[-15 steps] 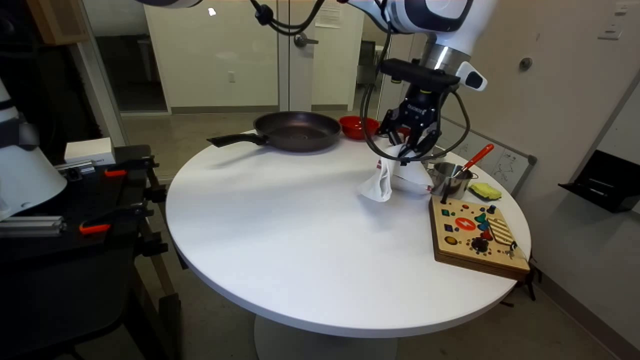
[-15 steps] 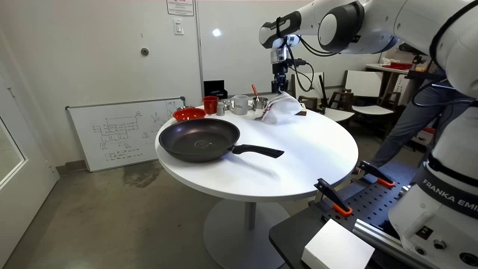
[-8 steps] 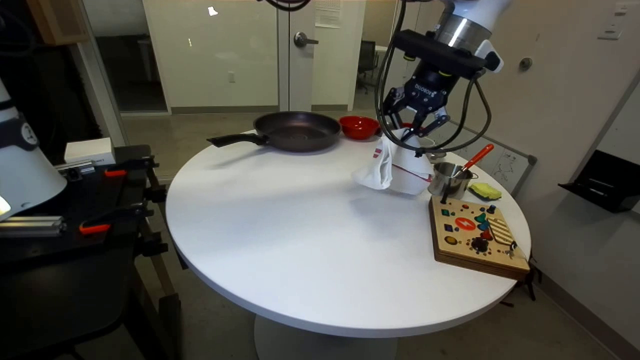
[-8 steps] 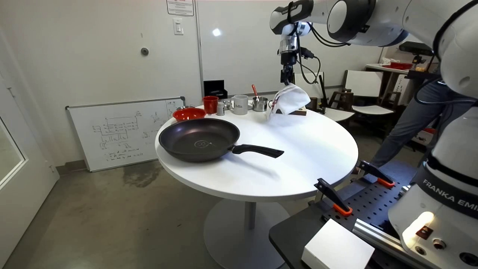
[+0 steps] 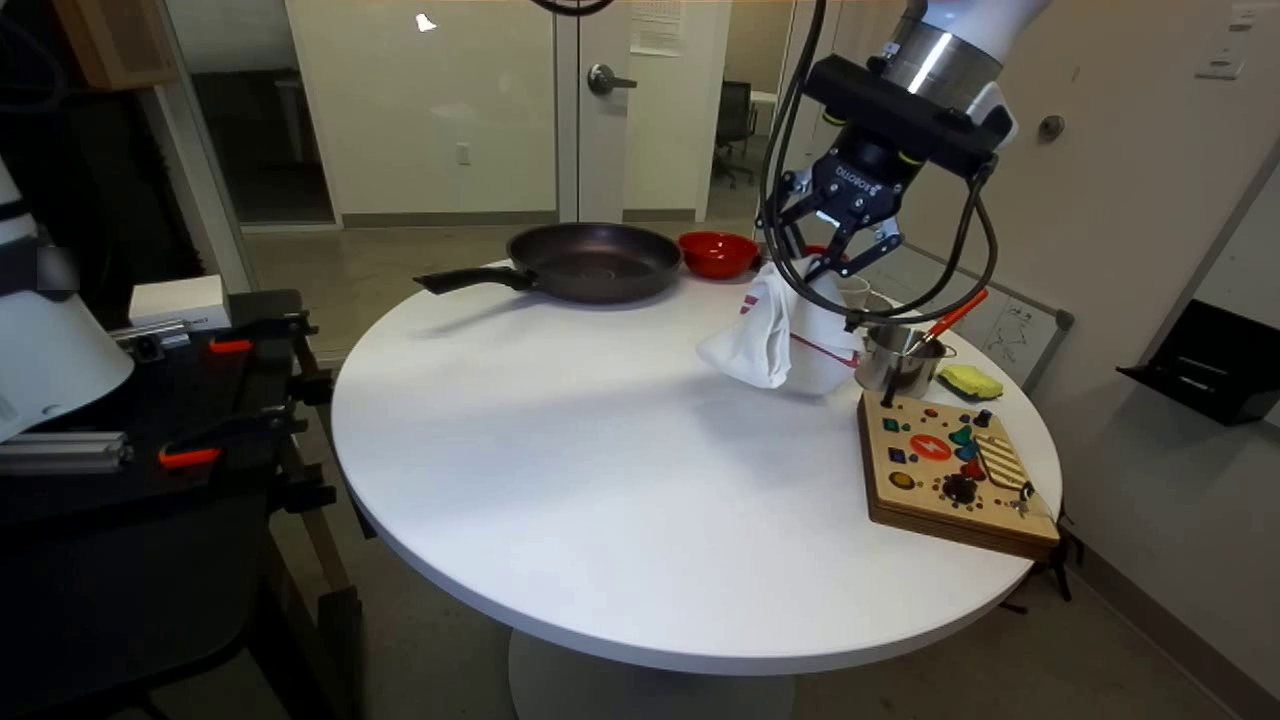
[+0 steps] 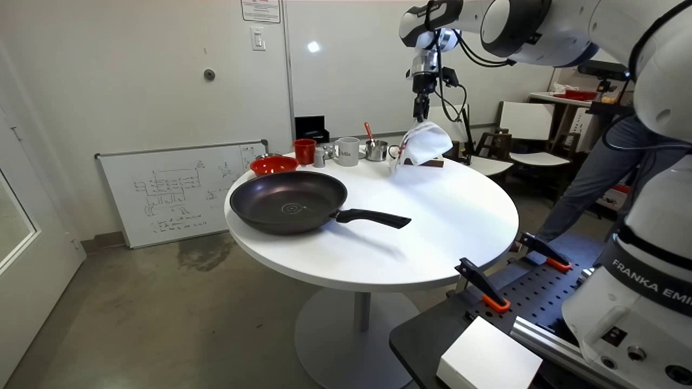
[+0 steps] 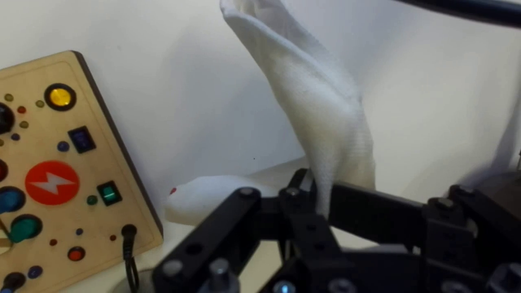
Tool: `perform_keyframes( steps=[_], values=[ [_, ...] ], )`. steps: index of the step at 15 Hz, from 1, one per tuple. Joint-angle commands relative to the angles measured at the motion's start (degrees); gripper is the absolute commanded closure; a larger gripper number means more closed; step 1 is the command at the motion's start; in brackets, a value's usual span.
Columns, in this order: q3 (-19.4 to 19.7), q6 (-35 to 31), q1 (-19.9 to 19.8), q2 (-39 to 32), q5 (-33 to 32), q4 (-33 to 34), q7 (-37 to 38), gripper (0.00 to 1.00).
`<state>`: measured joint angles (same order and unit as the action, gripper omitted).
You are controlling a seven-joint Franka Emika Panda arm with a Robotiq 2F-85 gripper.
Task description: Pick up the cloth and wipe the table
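White red-striped towel (image 5: 765, 340) is lifted higher now, pinched in the closed gripper (image 7: 321, 189). Lowering onto round table (image 5: 600, 490) is likely needed for wiping.

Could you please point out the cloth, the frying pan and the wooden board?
Cloth (image 5: 768, 342), in an exterior view: its hanging fabric.
Frying pan (image 6: 286, 202), in an exterior view: its inner base.
Wooden board (image 7: 86, 169), in the wrist view: its top face.

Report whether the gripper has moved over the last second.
Yes: in an exterior view, the gripper has risen and shifted rightward in the picture, farther from the frying pan.
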<state>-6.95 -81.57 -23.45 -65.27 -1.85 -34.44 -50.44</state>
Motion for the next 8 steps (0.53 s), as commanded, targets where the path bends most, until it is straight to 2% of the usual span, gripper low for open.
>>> perform_keyframes(
  steps=[1, 8],
  values=[
    [-2.1, 0.2, -1.4, 3.6, 1.5, -3.9, -4.2, 0.98],
    [-4.7, -0.3, -2.3, 6.1, 1.4, -8.8, -8.3, 0.98]
  ],
)
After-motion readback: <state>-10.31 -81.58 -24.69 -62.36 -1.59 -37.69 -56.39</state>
